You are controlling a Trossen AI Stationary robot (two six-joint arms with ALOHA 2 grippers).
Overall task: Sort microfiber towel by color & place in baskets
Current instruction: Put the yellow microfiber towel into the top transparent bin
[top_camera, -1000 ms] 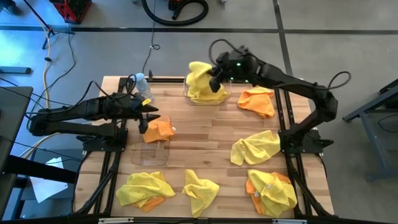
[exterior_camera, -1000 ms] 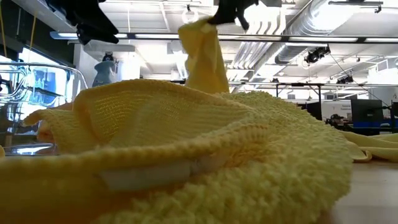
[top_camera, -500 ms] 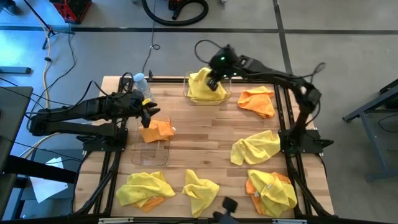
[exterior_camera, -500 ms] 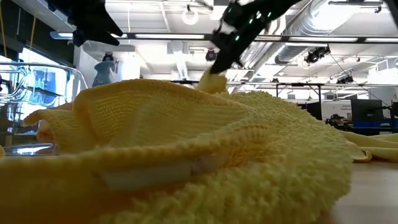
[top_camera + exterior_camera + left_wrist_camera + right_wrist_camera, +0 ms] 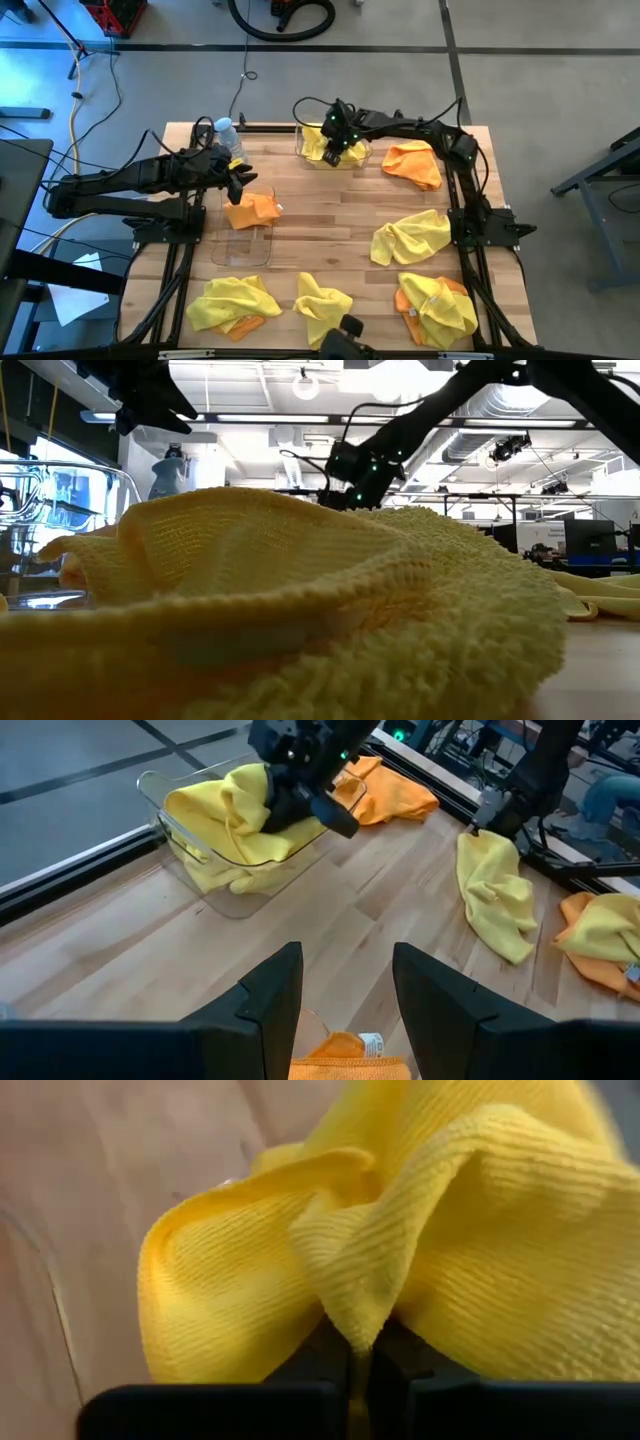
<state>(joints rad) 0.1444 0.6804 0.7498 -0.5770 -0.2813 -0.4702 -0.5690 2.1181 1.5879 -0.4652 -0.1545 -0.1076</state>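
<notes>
far basket [image 5: 362, 155] holds a yellow towel [image 5: 318, 146], pinched by the right hand [image 5: 338, 146]; near basket [image 5: 243, 246] holds an orange towel.

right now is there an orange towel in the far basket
No, the far basket holds only a yellow towel, with the right gripper down in it.
</notes>
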